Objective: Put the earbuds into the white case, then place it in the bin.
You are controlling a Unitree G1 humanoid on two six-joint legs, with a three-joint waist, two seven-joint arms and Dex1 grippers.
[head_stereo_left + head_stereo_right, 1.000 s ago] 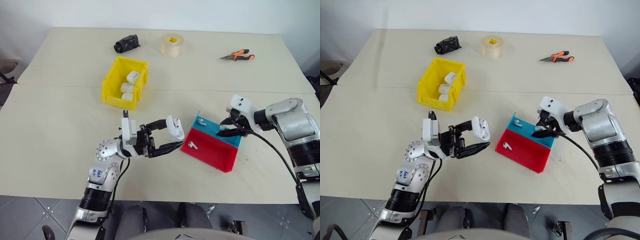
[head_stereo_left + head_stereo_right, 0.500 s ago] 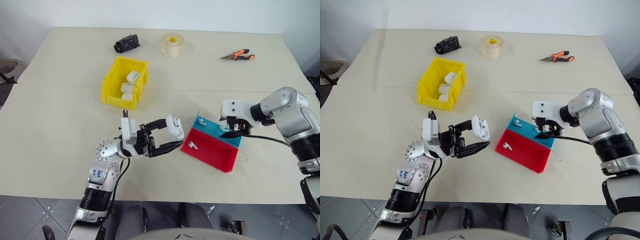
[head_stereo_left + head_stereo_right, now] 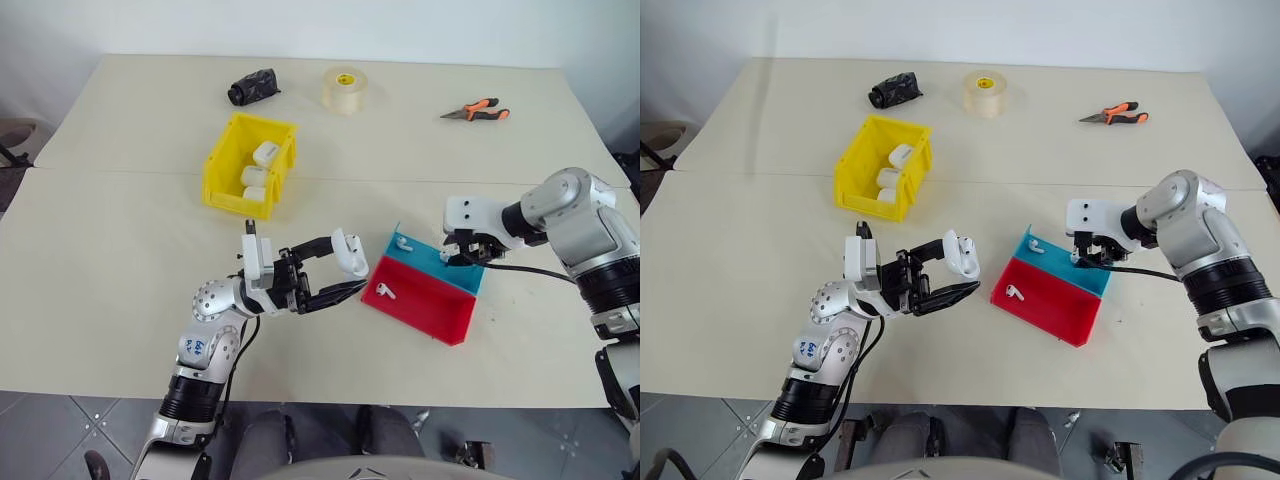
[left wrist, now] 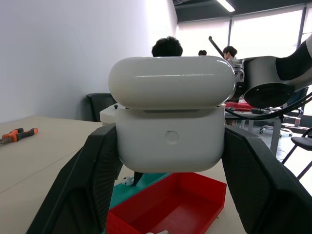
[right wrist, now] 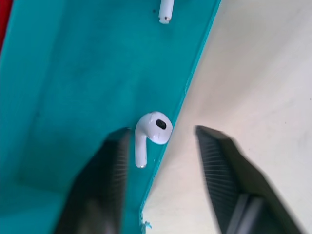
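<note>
Beige table (image 3: 120, 260): right gripper (image 5: 161, 161) had narrowed, still parted, around earbud (image 5: 151, 134); left gripper (image 3: 338, 278) pinched white case (image 3: 350, 254).

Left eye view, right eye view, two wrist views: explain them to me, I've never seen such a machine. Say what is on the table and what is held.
This is a two-armed humanoid robot. The two eye views come from a camera on its head, looking down over a table. Each wrist view looks along one arm's two black fingers.

The left gripper is shut on a white case, held above the table. The right gripper reaches down into the teal part of a red and teal tray; its wrist view shows its jaws apart on either side of an earbud at the tray's wall. Two more earbuds lie in the tray, one on teal, one on red.

Also there: a yellow bin holding similar cases, a tape roll, pliers and a black bundle.
</note>
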